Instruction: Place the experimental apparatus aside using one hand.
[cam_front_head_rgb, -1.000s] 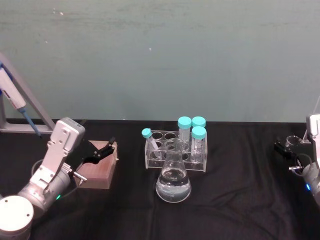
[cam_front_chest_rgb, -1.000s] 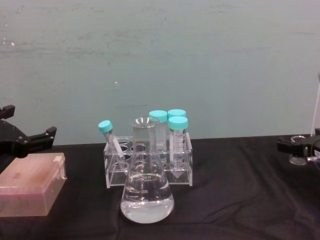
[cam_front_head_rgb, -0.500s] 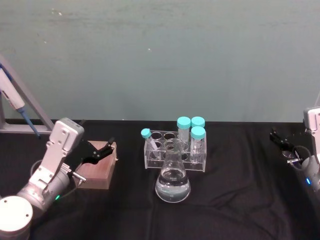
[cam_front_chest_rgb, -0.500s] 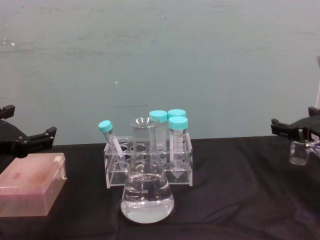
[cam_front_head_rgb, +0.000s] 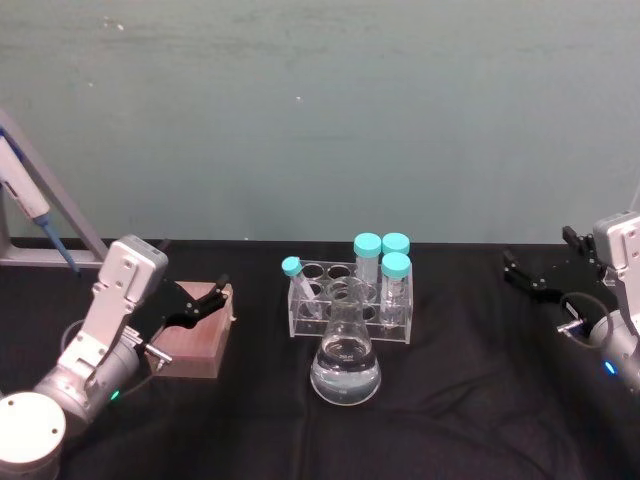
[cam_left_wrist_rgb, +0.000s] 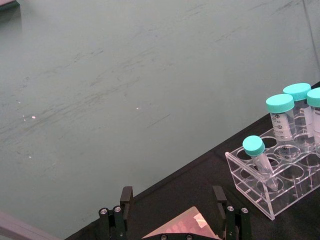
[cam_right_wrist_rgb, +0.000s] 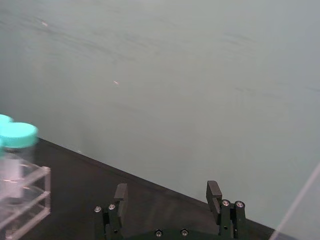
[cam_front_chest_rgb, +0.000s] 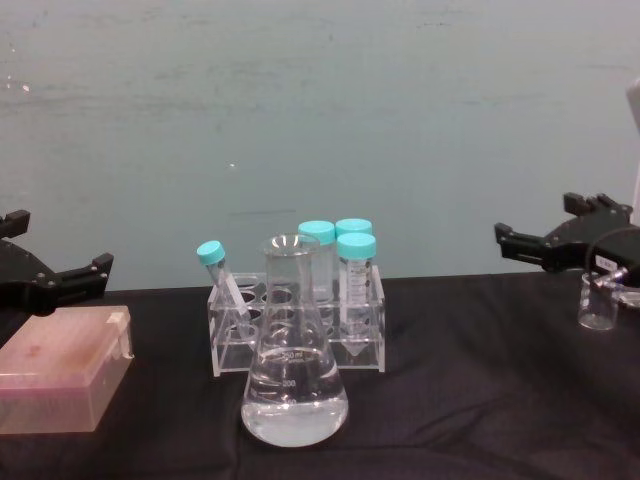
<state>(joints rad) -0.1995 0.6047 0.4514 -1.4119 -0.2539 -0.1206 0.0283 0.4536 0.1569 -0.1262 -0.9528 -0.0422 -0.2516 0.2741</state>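
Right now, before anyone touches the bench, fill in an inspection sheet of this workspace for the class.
Surface: black cloth, dry, no spills seen.
Job's things: tube rack mid-table with four teal-capped tubes, one tilted; conical flask with clear liquid upright just in front of it; small beaker upright at far right.
Clutter: brown box at left; pipette leaning at far left.
Grippers: left gripper open, above the box; right gripper open, empty, raised near the beaker.
Cables: thin pale cord by the right arm.
Surroundings: plain teal wall; nothing else seen.
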